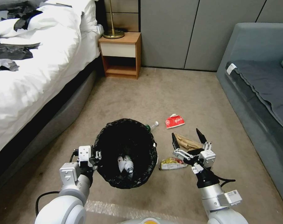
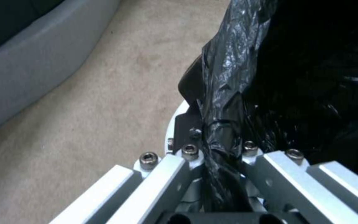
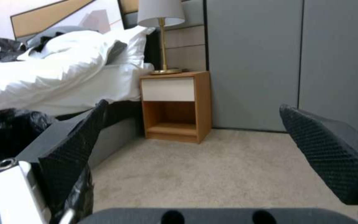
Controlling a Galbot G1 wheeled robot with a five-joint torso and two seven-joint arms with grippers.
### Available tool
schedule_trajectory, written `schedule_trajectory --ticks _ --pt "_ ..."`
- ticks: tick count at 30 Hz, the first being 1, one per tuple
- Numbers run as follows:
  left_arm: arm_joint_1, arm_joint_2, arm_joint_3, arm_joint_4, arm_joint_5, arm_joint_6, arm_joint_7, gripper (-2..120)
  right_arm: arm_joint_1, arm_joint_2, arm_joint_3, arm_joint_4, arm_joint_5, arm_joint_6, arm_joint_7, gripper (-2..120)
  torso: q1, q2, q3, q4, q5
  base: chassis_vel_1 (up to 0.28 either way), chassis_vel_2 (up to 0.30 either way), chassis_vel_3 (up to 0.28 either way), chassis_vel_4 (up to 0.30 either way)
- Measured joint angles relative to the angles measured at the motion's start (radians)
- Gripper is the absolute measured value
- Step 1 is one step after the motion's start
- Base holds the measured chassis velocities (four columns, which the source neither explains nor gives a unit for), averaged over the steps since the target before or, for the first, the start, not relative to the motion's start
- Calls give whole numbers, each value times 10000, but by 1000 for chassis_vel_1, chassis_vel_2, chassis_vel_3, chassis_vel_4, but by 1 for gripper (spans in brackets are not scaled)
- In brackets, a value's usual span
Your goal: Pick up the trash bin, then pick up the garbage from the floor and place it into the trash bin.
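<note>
Evidently left gripper [image 1: 96,155] clamps trash bin [image 1: 116,183] rim; right gripper [image 1: 188,139] jaws gape empty.

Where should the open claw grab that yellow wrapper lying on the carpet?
Across its narrow width, from straight above. The yellow wrapper lies flat and crumpled beside the trash bin, long side pointing toward the bin, just under the open right gripper. Its raised crumples should give the fingers purchase.

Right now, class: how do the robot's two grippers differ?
The left gripper is shut on the bin, pinching its rim and black liner; the right gripper is open and holds nothing. The left sits beside the bin; the right hovers above the brown bag. Both reach forward.
</note>
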Motion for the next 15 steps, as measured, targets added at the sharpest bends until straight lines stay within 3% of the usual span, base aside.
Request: schedule_trajectory --ticks 5,12,15 --pt "35 -12 -3 -29 11 -1 -2 0 27 1 82 -80 -34 230 -233 100 0 0 1 0 -1 -71 85 92 -107" --pt "80 -36 -3 -54 43 0 -8 0 509 -213 556 -593 -418 711 -900 100 -1 0 -1 -2 1 0 0 0 0" --pt "54 0 -37 -50 52 -1 -8 0 1495 -1007 1069 -1618 -645 749 -2082 100 -1 0 -1 1 3 0 0 0 0"
